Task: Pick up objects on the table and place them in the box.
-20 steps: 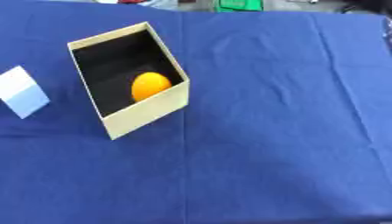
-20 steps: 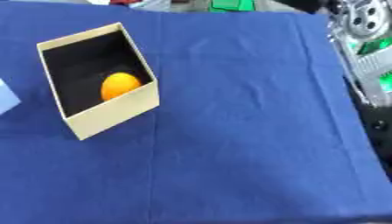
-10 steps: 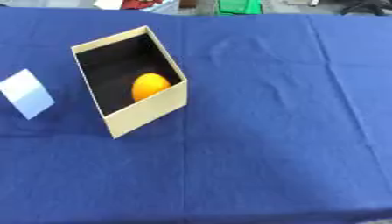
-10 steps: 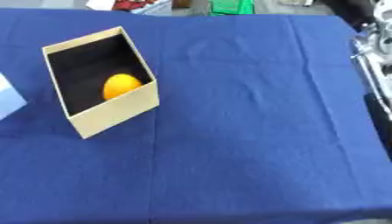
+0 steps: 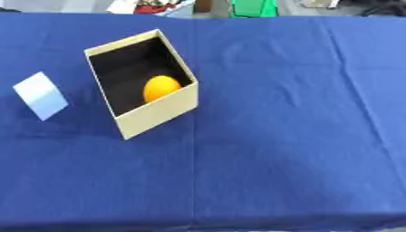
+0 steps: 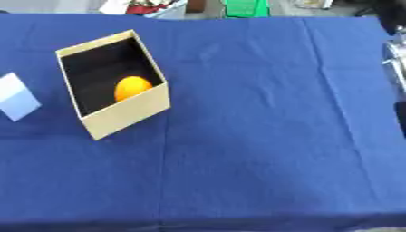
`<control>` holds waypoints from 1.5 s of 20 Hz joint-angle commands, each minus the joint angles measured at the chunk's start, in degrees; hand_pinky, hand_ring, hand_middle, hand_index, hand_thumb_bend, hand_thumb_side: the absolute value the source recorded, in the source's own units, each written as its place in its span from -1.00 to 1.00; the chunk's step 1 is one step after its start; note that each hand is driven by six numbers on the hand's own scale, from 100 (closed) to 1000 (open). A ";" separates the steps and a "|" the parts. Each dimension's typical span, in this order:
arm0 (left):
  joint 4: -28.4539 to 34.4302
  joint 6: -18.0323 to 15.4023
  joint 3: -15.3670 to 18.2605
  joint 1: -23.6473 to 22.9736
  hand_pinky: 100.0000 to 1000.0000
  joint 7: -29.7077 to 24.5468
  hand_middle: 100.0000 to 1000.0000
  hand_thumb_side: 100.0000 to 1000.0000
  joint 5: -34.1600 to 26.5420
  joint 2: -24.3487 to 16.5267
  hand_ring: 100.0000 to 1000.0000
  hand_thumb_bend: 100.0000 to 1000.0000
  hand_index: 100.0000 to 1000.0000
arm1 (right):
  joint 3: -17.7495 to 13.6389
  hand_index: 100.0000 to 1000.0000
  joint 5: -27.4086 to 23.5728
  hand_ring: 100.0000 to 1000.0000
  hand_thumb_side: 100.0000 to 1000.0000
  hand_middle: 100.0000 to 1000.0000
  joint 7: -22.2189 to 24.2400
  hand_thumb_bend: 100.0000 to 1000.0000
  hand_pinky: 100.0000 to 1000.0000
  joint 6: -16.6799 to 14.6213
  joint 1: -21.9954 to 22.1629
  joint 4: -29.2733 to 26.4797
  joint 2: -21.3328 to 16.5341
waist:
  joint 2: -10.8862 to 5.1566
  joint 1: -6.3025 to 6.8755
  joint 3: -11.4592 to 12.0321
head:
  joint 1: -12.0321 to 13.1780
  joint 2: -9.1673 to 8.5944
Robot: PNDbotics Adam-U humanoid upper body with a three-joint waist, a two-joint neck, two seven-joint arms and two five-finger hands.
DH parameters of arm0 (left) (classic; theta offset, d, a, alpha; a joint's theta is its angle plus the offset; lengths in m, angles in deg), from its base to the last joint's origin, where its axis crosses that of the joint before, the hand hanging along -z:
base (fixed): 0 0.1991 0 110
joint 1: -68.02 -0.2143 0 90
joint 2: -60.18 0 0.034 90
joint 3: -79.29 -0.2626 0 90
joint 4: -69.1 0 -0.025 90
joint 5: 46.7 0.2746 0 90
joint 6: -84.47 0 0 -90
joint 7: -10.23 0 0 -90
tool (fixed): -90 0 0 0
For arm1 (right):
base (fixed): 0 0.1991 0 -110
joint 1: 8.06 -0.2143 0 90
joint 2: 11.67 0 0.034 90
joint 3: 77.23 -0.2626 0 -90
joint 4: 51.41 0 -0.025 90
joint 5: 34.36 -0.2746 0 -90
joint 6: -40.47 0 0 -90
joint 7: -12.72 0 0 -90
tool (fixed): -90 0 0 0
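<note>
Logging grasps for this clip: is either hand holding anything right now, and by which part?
Nothing is held: neither hand is in view. The orange ball lies inside the box, and the pale blue block sits alone on the cloth.

- One cardboard box (image 5: 158,111), open at the top, tan outside and black inside.
- One orange round object (image 5: 160,88) (possibly a fruit), lying inside the box.
- One pale blue-white block (image 5: 41,95), on the cloth left of the box and apart from it.
- One blue tablecloth (image 5: 285,136), covering the table.
- One silver and black piece of the robot (image 6: 394,54), at the right edge of the right eye view only.
</note>
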 commanded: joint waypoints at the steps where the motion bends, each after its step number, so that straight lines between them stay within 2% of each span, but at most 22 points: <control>1: 0.65 0.27 -0.56 1.38 0.02 -4.45 0.30 1.00 2.26 -3.60 0.42 -0.26 0.64 | -1.04 0.86 -0.55 1.00 0.47 0.55 -0.46 -1.00 0.92 -0.13 -0.23 -0.97 -1.37 | -1.10 0.24 -0.18 | -0.31 0.31; 4: -0.37 0.00 -1.51 2.24 0.09 -8.81 0.33 1.00 4.53 -4.81 0.45 -0.05 0.68 | -1.29 0.87 -0.52 1.00 0.48 0.56 -0.72 -1.00 0.92 -0.18 0.31 -0.97 -1.44 | -1.12 0.32 -0.19 | -0.60 0.31; 5: -0.95 -0.31 -2.02 2.63 0.12 -10.63 0.35 1.00 5.31 -5.17 0.46 0.12 0.70 | -1.33 0.87 -0.51 1.00 0.49 0.55 -0.78 -1.00 0.92 -0.15 0.46 -0.97 -1.46 | -1.12 0.34 -0.19 | -0.61 0.31; 6: -1.64 -0.81 -2.69 3.11 0.14 -12.86 0.35 1.00 6.12 -5.59 0.46 0.08 0.70 | -1.37 0.87 -0.48 1.00 0.49 0.56 -0.83 -1.00 0.92 -0.10 0.58 -0.97 -1.48 | -1.12 0.37 -0.17 | -0.63 0.31; 9: -3.76 -2.45 -4.66 5.35 0.19 -19.09 0.36 1.00 7.96 -6.87 0.48 0.32 0.73 | -1.49 0.87 -0.34 1.00 0.49 0.56 -0.95 -1.00 0.92 0.02 0.90 -0.97 -1.62 | -1.20 0.43 -0.03 | -0.91 0.31; 12: -6.89 -3.66 -6.85 7.95 0.23 -24.26 0.39 1.00 7.61 -7.95 0.50 0.55 0.74 | -1.56 0.86 -0.23 1.00 0.49 0.56 -1.04 -1.00 0.92 0.12 1.02 -0.97 -1.74 | -1.31 0.42 0.09 | -1.34 0.31; 13: -7.94 -4.00 -7.46 8.78 0.24 -25.65 0.39 1.00 7.42 -8.14 0.50 0.56 0.75 | -1.55 0.86 -0.23 1.00 0.49 0.56 -1.05 -1.00 0.92 0.14 1.01 -0.97 -1.75 | -1.33 0.40 0.12 | -1.45 0.31; 14: -9.03 -4.31 -8.03 9.52 0.26 -27.00 0.40 1.00 7.37 -8.21 0.52 0.71 0.77 | -1.52 0.86 -0.26 1.00 0.49 0.56 -1.04 -1.00 0.92 0.14 0.97 -0.97 -1.73 | -1.35 0.36 0.12 | -1.60 0.31; 15: -10.04 -4.62 -8.50 10.25 0.26 -28.19 0.40 1.00 7.46 -8.17 0.52 0.71 0.77 | -1.49 0.86 -0.30 1.00 0.49 0.56 -1.01 -1.00 0.92 0.13 0.93 -0.97 -1.69 | -1.35 0.33 0.12 | -1.72 0.31; 16: -11.03 -4.95 -8.97 10.91 0.29 -29.31 0.42 1.00 7.71 -8.04 0.53 0.88 0.79 | -1.47 0.86 -0.32 1.00 0.49 0.56 -0.98 -1.00 0.92 0.12 0.89 -0.97 -1.65 | -1.33 0.29 0.10 | -1.75 0.31; 18: -12.71 -5.59 -9.81 11.93 0.32 -31.55 0.44 1.00 8.21 -7.67 0.55 1.00 0.80 | -1.46 0.86 -0.31 1.00 0.49 0.56 -0.97 -1.00 0.92 0.14 0.89 -0.97 -1.60 | -1.28 0.19 0.08 | -1.73 0.31; 24: -15.79 -6.30 -10.99 13.00 0.41 -38.96 0.50 1.00 9.61 -7.63 0.58 1.00 0.82 | -1.44 0.86 -0.21 1.00 0.52 0.56 -0.86 -1.00 0.92 0.40 1.01 -0.97 -1.44 | -1.21 0.05 0.18 | -1.52 0.31; 30: -19.40 -4.80 -12.02 13.70 0.49 -43.51 0.57 1.00 9.48 -7.28 0.64 1.00 0.86 | -1.42 0.86 -0.16 1.00 0.55 0.56 -0.77 -1.00 0.92 0.88 1.14 -0.97 -1.16 | -1.34 0.05 0.30 | -0.36 0.31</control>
